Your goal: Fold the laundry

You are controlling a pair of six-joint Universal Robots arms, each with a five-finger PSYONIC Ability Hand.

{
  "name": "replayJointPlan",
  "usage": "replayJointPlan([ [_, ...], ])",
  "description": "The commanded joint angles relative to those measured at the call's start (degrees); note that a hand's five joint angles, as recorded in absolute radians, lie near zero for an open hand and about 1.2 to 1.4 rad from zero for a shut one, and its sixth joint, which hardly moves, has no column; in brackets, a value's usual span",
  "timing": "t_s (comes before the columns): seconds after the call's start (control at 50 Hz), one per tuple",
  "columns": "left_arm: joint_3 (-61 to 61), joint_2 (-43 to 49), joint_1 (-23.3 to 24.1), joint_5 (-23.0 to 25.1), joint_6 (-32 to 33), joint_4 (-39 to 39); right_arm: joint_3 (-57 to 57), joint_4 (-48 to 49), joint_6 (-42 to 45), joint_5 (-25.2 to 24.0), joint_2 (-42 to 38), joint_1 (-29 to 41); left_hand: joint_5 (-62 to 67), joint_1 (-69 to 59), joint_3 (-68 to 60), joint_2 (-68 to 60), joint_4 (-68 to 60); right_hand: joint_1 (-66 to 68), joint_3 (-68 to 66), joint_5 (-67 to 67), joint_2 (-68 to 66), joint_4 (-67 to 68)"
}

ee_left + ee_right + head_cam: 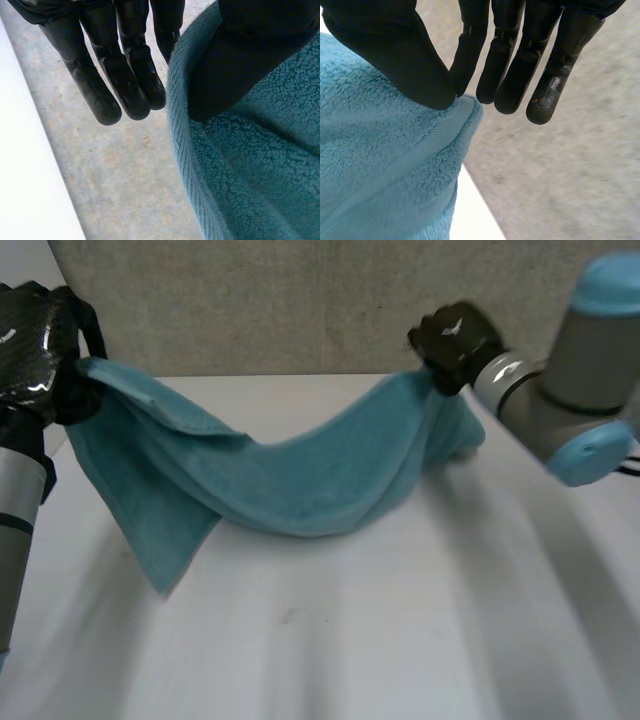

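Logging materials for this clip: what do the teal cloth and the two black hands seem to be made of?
Teal cloth: likely terry cotton, matte; looped pile, flat woven band along its edge. Left hand and right hand: smooth, faintly glossy black fingers, probably hard plastic or rubber; the look leaves it open.

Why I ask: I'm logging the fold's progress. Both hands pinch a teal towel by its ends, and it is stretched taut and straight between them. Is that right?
Not quite. The towel is not taut: the head view shows it sagging in a deep curve between the hands. The rest holds: the left hand and the right hand each pinch one end.
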State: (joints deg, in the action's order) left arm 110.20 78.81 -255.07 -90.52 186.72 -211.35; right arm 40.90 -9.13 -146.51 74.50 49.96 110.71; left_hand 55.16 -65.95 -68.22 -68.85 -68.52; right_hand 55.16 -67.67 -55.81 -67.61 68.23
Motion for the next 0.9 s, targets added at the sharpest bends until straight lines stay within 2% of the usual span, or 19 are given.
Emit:
replayJointPlan([
  [0.02,-0.69,0.02,-2.18,0.00,-0.05,0.84,16.81,-3.68,1.14,0.29,15.67,-4.88,14.84,-14.05,-11.78,-11.15,-11.48,24.84,-12.33,-14.19,-12.39,11.77],
  [0.06,-0.52,0.11,-2.27,0.00,-0.05,1.72,19.92,-7.40,1.85,0.20,19.04,-6.03,14.84,-14.05,-11.78,-11.15,-11.48,24.84,-12.33,-14.19,-12.39,11.77],
  [0.1,-0.34,0.29,-2.44,0.00,-0.05,2.86,25.52,-17.28,3.86,-0.23,25.16,-8.57,14.84,-14.05,-11.78,-11.15,-11.48,24.84,-12.33,-14.19,-12.39,11.77],
  [0.12,-0.34,0.55,-2.53,0.00,0.04,4.35,25.55,-17.33,3.87,-0.24,25.19,-8.58,14.84,-14.05,-11.78,-11.15,-11.48,24.84,-12.33,-14.19,-12.39,11.77],
  [0.16,-0.34,0.99,-2.62,0.08,0.04,5.84,30.79,-26.69,7.62,-0.50,27.29,-10.59,14.84,-14.05,-11.78,-11.15,-11.48,24.84,-12.33,-14.19,-12.39,11.77],
  [0.22,-0.34,3.35,-2.97,0.69,0.13,8.66,32.93,-28.93,9.67,-0.50,27.30,-10.87,14.84,-14.05,-11.78,-11.15,-11.48,24.84,-12.33,-14.19,-12.39,11.77],
  [0.3,-0.78,8.02,-3.15,1.93,0.13,10.43,37.84,-24.56,11.34,-1.55,27.04,-10.78,14.84,-14.05,-11.78,-11.15,-11.48,24.84,-12.33,-14.19,-12.39,11.77],
  [0.34,-1.65,13.62,-3.24,3.15,0.30,10.87,38.91,-21.55,11.34,-1.47,26.07,-10.69,14.84,-14.05,-11.78,-11.15,-11.48,24.84,-12.33,-14.19,-12.39,11.77],
  [0.42,-4.38,19.10,-2.62,3.95,0.39,10.69,37.16,-12.79,9.59,-0.85,17.57,-10.34,14.84,-14.05,-11.78,-11.15,-11.48,24.84,-12.33,-14.19,-12.39,11.77],
  [0.44,-6.56,21.97,-2.53,3.95,0.39,10.69,37.15,-12.76,9.58,-0.85,17.54,-10.34,14.84,-14.05,-11.78,-11.15,-11.48,24.84,-12.33,-14.19,-12.39,11.77],
  [0.48,-9.45,24.52,-2.36,3.95,0.48,10.69,31.47,-8.91,6.17,0.11,13.25,-9.55,14.84,-14.05,-11.78,-11.15,-11.48,24.84,-12.33,-14.19,-12.39,11.77],
  [0.54,-17.09,28.31,-2.09,3.86,0.22,10.60,27.48,-7.57,3.96,0.91,11.83,-8.58,14.84,-14.05,-11.78,-11.15,-11.48,24.84,-12.33,-14.19,-12.39,11.77],
  [0.58,-21.96,29.55,-1.65,3.77,0.22,10.69,17.61,-5.39,0.11,3.27,9.90,-6.74,14.84,-14.05,-11.78,-11.15,-11.48,24.84,-12.33,-14.19,-12.39,11.77],
  [0.62,-26.88,30.43,-0.95,3.69,0.39,10.69,13.46,-4.33,-0.70,4.06,9.02,-6.04,14.84,-14.05,-11.78,-11.15,-11.48,24.84,-12.33,-14.19,-12.39,11.77],
  [0.66,-34.41,30.96,-0.34,3.60,0.22,11.65,10.34,-3.35,-1.41,4.33,8.31,-5.59,14.84,-14.05,-11.78,-11.15,-11.48,22.21,-9.70,-11.56,-9.75,9.14],
  [0.68,-34.44,30.96,-0.34,3.60,0.22,11.66,8.78,-3.01,-1.67,4.60,7.88,-5.85,14.84,-14.05,-11.78,-11.15,-11.48,-10.93,23.44,21.58,23.38,-24.00],
  [0.7,-35.75,30.53,0.27,3.51,0.39,12.70,8.41,-3.26,-1.32,5.21,7.70,-5.51,14.84,-14.05,-11.78,-11.15,-11.48,-26.75,39.26,37.40,39.20,-39.82],
  [0.78,-34.53,28.41,1.25,3.42,-0.13,14.12,11.38,-4.14,-1.75,5.21,7.78,-5.07,14.84,-14.05,-11.78,-11.15,-11.48,-27.24,39.75,37.89,39.69,-40.31],
  [0.9,-22.75,21.73,1.51,3.86,0.31,13.33,24.02,-5.99,-1.58,4.08,9.27,-4.01,14.84,-14.05,-11.78,-11.15,-11.48,-27.08,39.59,37.73,39.53,-40.15],
])
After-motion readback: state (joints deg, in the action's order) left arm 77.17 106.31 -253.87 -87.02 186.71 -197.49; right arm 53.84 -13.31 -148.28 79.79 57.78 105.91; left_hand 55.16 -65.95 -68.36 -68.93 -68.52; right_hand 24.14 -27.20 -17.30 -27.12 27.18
